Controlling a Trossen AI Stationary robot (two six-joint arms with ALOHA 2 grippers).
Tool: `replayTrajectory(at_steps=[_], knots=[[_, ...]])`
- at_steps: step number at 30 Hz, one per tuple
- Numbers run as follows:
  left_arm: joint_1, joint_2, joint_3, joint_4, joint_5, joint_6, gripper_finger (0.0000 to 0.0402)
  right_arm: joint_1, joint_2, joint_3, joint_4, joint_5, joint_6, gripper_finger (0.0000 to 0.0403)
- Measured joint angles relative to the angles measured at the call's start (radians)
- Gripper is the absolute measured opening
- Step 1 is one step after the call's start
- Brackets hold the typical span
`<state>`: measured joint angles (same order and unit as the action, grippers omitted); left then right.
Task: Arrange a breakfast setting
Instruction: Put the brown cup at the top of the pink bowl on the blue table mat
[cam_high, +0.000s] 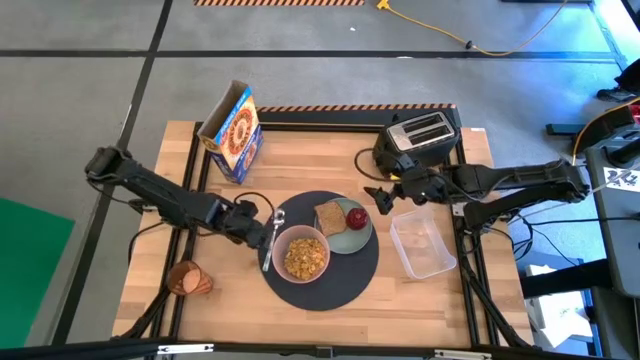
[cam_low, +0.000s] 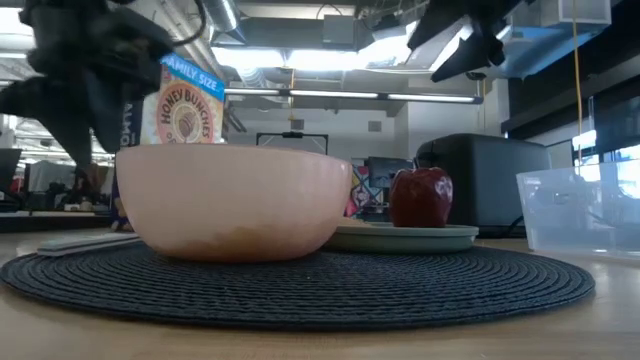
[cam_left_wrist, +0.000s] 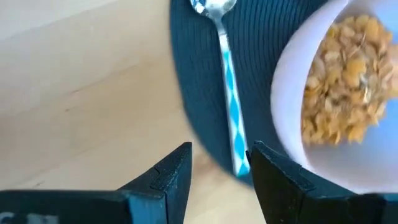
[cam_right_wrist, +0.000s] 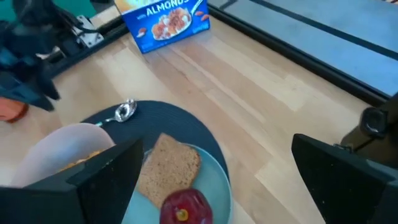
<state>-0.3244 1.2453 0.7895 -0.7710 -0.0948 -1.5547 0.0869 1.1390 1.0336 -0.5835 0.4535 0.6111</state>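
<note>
Left pincer (cam_left_wrist: 217, 171) gapes narrowly over the shiny spoon (cam_left_wrist: 225, 81) on the ribbed round mat (cam_left_wrist: 199, 93).

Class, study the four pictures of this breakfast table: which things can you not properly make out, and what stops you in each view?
- Spoon: handle end hidden behind left gripper, left wrist view.
- Bowl contents: hidden by its wall, low view.
- Toast: hidden behind bowl, low view.
- Cup: blurred in high view.

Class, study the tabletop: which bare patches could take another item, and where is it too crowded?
Free: the wood between the cereal box and the toaster, and the strip in front of the mat. Crowded: the mat, holding bowl, plate and spoon, with the left gripper beside it.
</note>
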Motion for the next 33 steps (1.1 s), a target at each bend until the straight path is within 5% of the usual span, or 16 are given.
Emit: replayTrajectory(at_steps=[7, 16, 23, 33], knots=[[-0.017, -0.139, 0.048, -0.133, 0.054, 0.039, 0.0151, -0.050, 0.048, 0.000, 0.051, -0.066, -0.044, 0.0397], [-0.024, -0.209, 0.389, -0.494, -0.038, 0.339, 0.0151, -0.057, 0.080, 0.000, 0.162, -0.107, -0.080, 0.0397], [-0.067, -0.209, 0.558, -0.809, 0.158, 0.516, 0.0151, -0.055, 0.080, 0.000, 0.190, -0.107, -0.077, 0.0397], [-0.163, -0.270, 0.572, -0.799, 0.244, 0.515, 0.0151, -0.055, 0.080, 0.000, 0.183, -0.114, -0.035, 0.0397]])
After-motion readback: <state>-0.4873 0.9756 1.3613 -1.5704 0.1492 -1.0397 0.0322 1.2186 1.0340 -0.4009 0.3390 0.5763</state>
